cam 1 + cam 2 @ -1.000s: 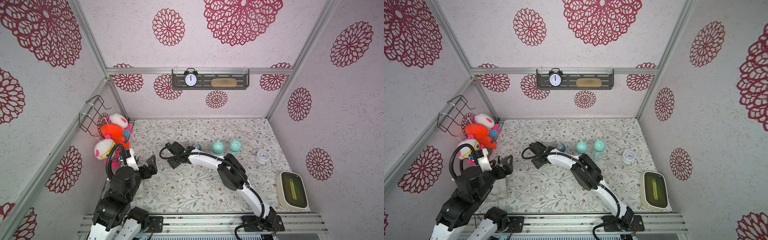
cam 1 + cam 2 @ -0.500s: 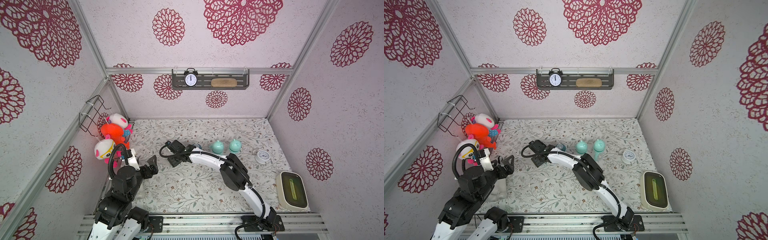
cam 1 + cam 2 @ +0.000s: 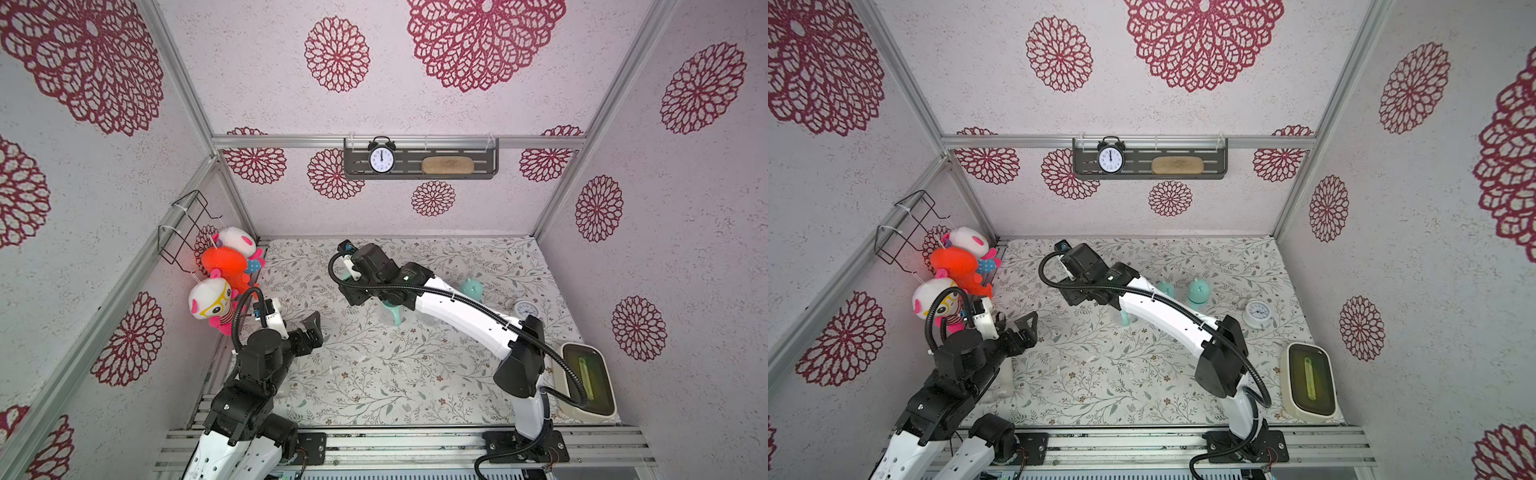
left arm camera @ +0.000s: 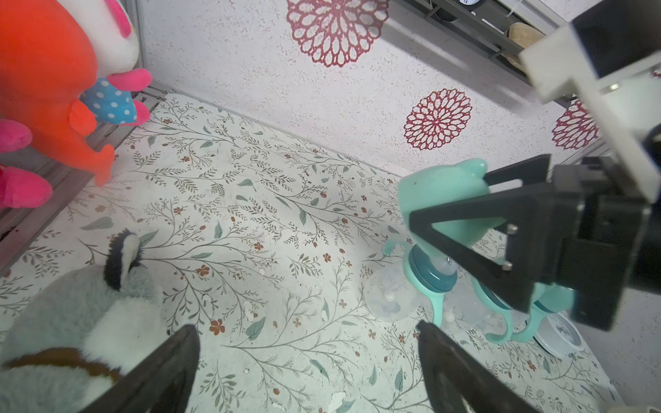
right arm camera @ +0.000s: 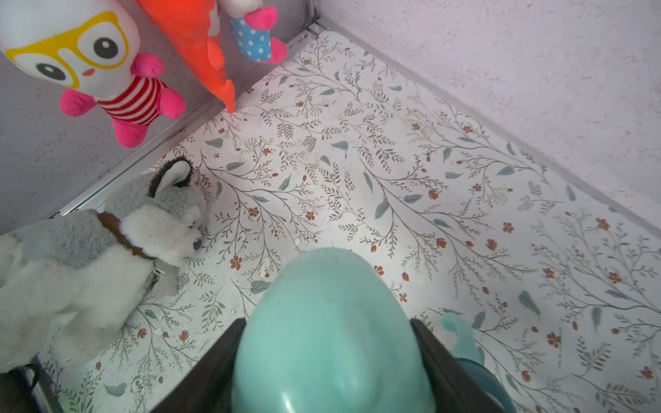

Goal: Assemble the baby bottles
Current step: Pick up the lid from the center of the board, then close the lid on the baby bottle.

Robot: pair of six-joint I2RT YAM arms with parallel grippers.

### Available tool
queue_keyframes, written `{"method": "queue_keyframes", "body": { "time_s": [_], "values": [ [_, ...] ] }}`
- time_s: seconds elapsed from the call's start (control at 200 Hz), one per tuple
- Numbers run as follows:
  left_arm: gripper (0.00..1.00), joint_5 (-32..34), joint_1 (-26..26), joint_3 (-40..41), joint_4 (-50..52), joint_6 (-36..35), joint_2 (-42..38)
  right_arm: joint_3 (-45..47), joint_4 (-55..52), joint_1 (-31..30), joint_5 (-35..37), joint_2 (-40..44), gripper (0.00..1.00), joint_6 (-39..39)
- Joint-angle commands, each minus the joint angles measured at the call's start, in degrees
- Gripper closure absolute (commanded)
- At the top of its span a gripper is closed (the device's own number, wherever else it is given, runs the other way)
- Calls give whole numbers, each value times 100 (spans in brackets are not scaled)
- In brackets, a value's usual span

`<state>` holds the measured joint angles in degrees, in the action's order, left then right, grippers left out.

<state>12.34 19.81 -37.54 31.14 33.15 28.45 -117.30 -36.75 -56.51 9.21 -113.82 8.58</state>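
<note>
Showing the right end effector [image 5: 327,343] clamping a cap [image 4: 440,189]: wrist views.

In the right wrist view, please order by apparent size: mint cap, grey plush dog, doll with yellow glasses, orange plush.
1. mint cap and grey plush dog: about alike; cap is nearest the camera, so unranked.
2. doll with yellow glasses
3. orange plush

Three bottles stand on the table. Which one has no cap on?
The bottle nearest the right gripper: its teal collar and nipple are bare, while the other two wear mint caps. The gripper holds a cap.
</note>
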Motion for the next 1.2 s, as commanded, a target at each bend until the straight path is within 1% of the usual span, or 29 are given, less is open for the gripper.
{"method": "queue_keyframes", "body": {
  "time_s": [0.0, 0.105, 0.2, 0.47, 0.555, 0.631, 0.861, 1.061, 1.196],
  "values": [
    [2, -154, -75, 203, -546, 136, 96, -255, -636, 43, 382, 338, 31, -175],
    [2, -277, -77, 342, -884, 161, 277, -313, -924, 130, 473, 474, 31, -232],
    [2, -437, -76, 369, -1100, 144, 623, -299, -1147, 303, 461, 550, 31, -281],
    [2, -808, -75, 493, -1698, 25, 1270, 65, -1292, 836, 50, 628, 31, -573],
    [2, -948, -72, 469, -1764, 52, 1496, 150, -1264, 962, 0, 628, 31, -638],
    [2, -1020, -66, 480, -1823, 62, 1651, 255, -1224, 1074, -212, 626, 31, -681],
    [2, -1145, -65, 605, -1954, 126, 1765, 286, -1275, 1160, -451, 349, 32, -674],
    [2, -1137, -65, 698, -1921, 121, 1695, 227, -1324, 1160, -610, 206, 32, -629],
    [2, -1171, -68, 724, -1967, 121, 1714, 293, -1351, 1165, -531, 98, 32, -621]
  ]
}}
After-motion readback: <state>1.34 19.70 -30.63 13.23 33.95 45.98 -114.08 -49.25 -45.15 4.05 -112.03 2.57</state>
